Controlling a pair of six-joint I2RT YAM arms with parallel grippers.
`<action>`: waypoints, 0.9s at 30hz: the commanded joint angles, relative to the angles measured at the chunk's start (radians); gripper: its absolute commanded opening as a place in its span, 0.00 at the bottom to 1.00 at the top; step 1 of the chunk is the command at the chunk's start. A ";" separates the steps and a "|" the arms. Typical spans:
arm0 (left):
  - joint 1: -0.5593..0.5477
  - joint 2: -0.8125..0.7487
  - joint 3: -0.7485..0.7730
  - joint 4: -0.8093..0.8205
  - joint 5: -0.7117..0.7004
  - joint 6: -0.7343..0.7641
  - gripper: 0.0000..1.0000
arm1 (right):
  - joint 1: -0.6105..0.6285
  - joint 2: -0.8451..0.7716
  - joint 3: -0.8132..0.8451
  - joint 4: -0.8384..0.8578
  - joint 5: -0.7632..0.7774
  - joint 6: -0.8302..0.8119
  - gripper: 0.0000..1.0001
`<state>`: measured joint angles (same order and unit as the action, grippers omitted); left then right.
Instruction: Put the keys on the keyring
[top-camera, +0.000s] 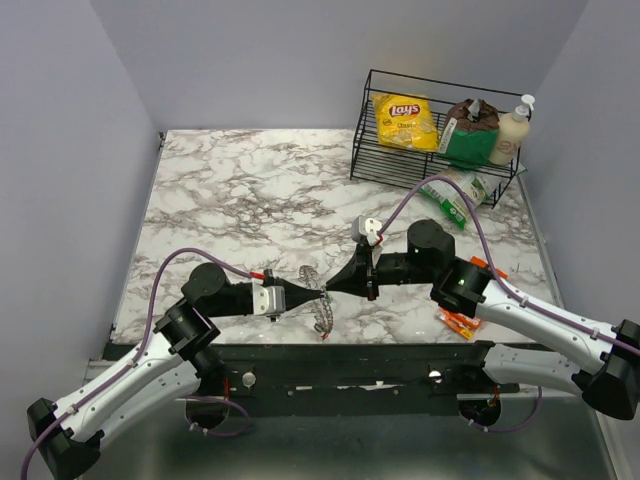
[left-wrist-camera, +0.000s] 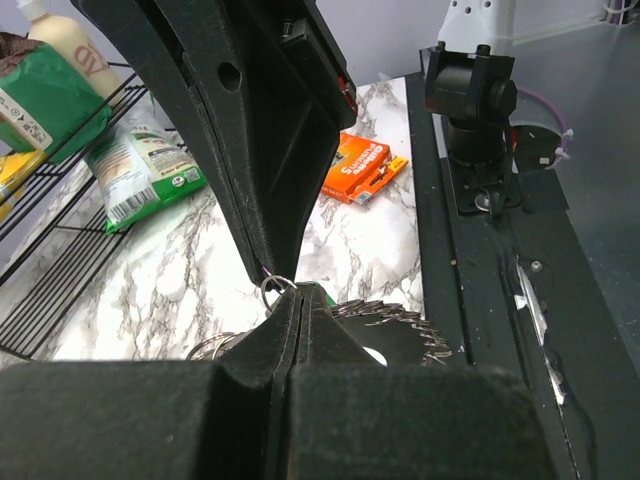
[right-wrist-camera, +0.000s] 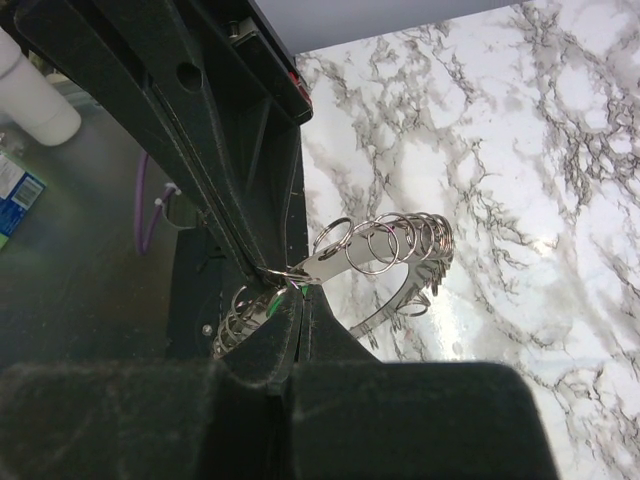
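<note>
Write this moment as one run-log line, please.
left gripper: shut on keyring | right gripper: shut, pale green key at its tips | position: tips together near table front edge

You're looking down from above and behind the arm bases on top, wide enough to take in the whole marble table (top-camera: 250, 190), keyring (top-camera: 322, 300) low and centre. Your left wrist view sits tight against the keyring, facing past it toward the wire basket (left-wrist-camera: 60, 215). Right wrist, equally close, faces the opposite way across it. All three share that keyring.
</note>
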<state>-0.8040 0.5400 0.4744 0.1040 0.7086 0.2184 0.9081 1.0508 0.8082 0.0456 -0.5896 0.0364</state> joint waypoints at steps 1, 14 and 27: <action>-0.018 -0.020 0.007 0.146 0.166 -0.022 0.00 | -0.006 0.012 -0.015 0.056 0.056 -0.027 0.01; -0.018 -0.032 -0.005 0.168 0.127 -0.024 0.00 | 0.003 0.006 -0.017 0.042 0.114 -0.024 0.01; -0.018 -0.046 -0.013 0.184 0.112 -0.016 0.00 | 0.012 0.012 -0.023 0.037 0.192 -0.007 0.01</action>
<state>-0.8005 0.5240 0.4461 0.1509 0.7124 0.2115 0.9241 1.0462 0.8047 0.0544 -0.5438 0.0372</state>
